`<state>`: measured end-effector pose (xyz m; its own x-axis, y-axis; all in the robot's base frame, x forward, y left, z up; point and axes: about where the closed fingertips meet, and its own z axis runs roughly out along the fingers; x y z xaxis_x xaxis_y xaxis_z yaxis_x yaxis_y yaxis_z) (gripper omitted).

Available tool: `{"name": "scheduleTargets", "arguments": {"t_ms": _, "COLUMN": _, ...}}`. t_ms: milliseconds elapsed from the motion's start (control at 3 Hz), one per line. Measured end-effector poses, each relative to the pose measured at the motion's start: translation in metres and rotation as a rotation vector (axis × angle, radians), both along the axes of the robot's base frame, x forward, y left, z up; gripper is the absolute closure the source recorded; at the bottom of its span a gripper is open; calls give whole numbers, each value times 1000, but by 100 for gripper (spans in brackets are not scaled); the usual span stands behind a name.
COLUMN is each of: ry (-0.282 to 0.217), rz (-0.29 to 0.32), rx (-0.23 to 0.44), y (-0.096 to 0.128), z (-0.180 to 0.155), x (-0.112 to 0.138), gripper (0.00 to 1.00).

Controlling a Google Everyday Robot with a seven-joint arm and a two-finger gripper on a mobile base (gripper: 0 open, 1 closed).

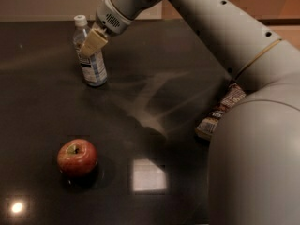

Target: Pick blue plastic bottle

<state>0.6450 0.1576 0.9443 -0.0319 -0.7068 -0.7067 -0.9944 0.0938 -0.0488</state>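
While the big grey rounded robot body [255, 168] fills the lower right of the view, its pale grey arm [211, 22] reaches from there up and leftward across the top of the scene. It bends down at the wrist, so the gripper [92, 43] points down and to the left over the far left part of the dark glossy desk [164, 55]. The gripper ends level with the upper part of the small clear bluish plastic bottle [95, 68]. Its tan tip lies across the bottle's shoulder, just under the white screw cap [80, 19]. Whether the jaws are apart or clamped on the bottle cannot be told from this angle.

The bottle stands on its base on the desk near the far left edge, leaning slightly, with its white-and-blue label facing the camera below the gripper. The cap is on, and whether anything is inside the bottle is not clear.

Well apart from the bottle, a round red apple [77, 157] sits near the front left, stem side up. At the right, a printed snack packet [220, 110] lies on the desk, partly hidden by the robot body. A pale square patch of reflected light [149, 175] shows on the desk to the right of the apple.
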Motion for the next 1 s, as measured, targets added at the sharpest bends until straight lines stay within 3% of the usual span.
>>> {"name": "scheduleTargets", "arguments": {"t_ms": 333, "ry": -36, "rz": 46, "rx": 9, "y": -10, "z": 24, "x": -13, "gripper": 88}}
{"name": "scheduleTargets", "arguments": {"t_ms": 667, "ry": -85, "rz": 103, "rx": 8, "y": -24, "z": 56, "x": -29, "gripper": 100}}
{"name": "scheduleTargets", "arguments": {"t_ms": 1000, "ry": -128, "rz": 156, "rx": 7, "y": -38, "z": 83, "x": -42, "gripper": 100}}
